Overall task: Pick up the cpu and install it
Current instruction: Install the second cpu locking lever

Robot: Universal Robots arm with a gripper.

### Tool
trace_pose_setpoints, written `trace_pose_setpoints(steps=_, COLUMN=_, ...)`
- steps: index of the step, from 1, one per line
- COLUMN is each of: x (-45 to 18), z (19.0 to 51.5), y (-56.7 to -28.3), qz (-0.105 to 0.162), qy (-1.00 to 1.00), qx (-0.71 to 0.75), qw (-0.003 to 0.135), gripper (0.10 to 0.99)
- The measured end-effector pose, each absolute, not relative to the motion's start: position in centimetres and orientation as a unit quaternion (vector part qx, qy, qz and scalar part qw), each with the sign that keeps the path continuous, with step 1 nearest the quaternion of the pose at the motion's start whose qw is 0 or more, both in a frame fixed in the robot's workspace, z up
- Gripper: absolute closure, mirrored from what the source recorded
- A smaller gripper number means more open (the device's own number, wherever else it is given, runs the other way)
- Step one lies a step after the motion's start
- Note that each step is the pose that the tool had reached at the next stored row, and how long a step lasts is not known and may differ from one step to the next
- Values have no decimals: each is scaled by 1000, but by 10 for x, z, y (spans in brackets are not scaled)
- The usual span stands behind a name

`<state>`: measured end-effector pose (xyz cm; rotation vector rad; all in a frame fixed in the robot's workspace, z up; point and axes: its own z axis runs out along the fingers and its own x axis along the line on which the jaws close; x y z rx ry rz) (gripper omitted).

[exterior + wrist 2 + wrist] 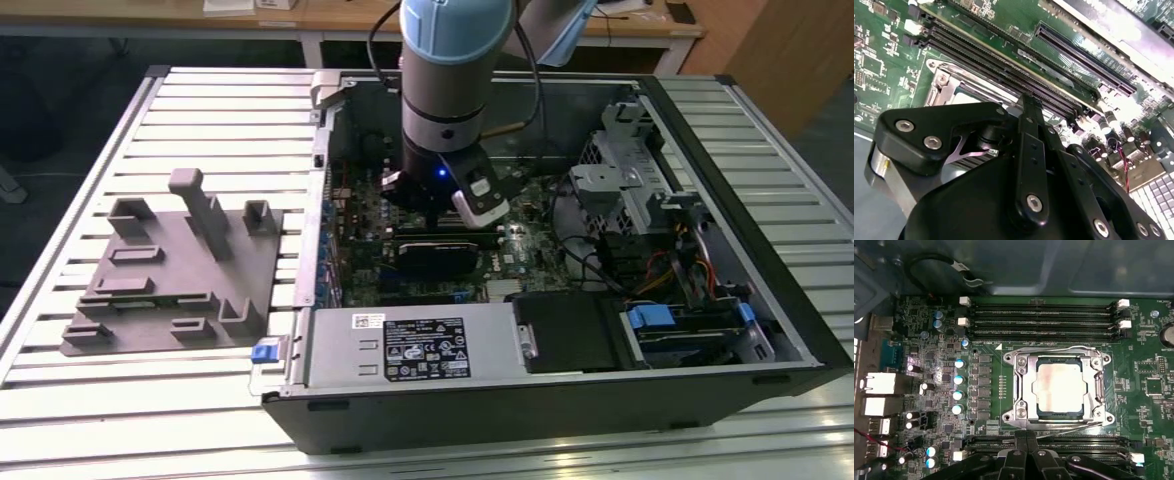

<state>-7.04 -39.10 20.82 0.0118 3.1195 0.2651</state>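
Motherboard (929, 330) memory slots (1044, 320) flank the seated cpu (1060, 385).

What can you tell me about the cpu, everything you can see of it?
The cpu is a flat square chip with a pale, shiny metal top and a thin darker border. In the first wrist view it lies level inside the silvery metal socket frame on the green motherboard, between rows of black memory slots. Nothing grips it; the black gripper sits beside the frame's edge.
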Motion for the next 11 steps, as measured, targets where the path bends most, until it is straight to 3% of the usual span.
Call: trace_pose_setpoints(steps=11, x=-77, z=200, y=-393, qz=104, qy=995, qx=4, qw=5, gripper=980)
